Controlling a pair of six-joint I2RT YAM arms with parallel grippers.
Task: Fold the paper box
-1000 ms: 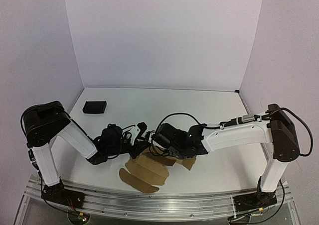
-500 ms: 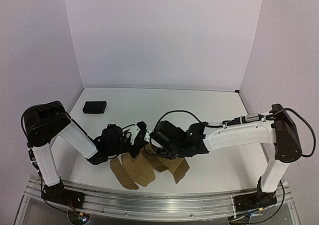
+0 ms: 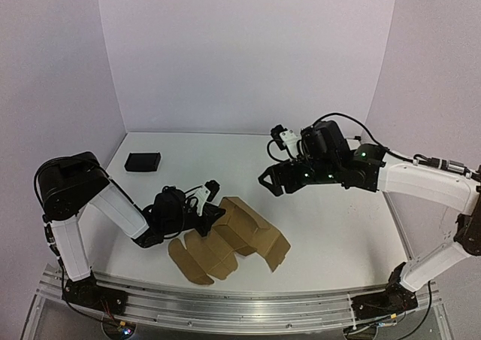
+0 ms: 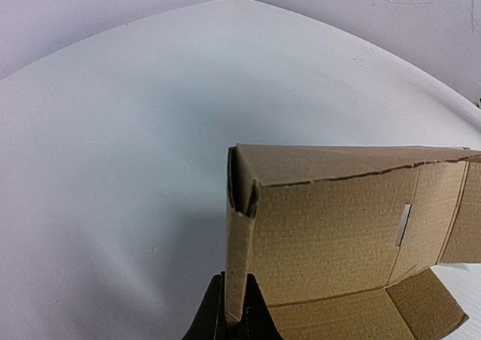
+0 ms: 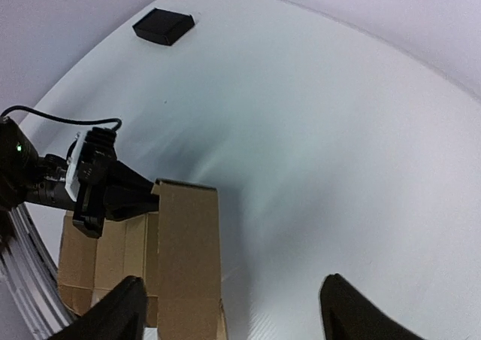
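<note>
The left gripper (image 3: 214, 210) stays clamped on the left wall edge of the paper box (image 3: 244, 235), front-centre on the table (image 3: 225, 152). The box lay flatter a second ago and now stands partly raised. The right gripper (image 3: 270, 159) has let go and lifted away to the right, jaws apart.

The brown cardboard paper box (image 3: 233, 238) lies half-folded near the surface's near edge, one panel raised, flaps spread.

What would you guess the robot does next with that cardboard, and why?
Probably lower the open right gripper onto a splayed flap and fold it up: the left gripper pinches the paper box by one wall, while the near flaps lie flat.
</note>
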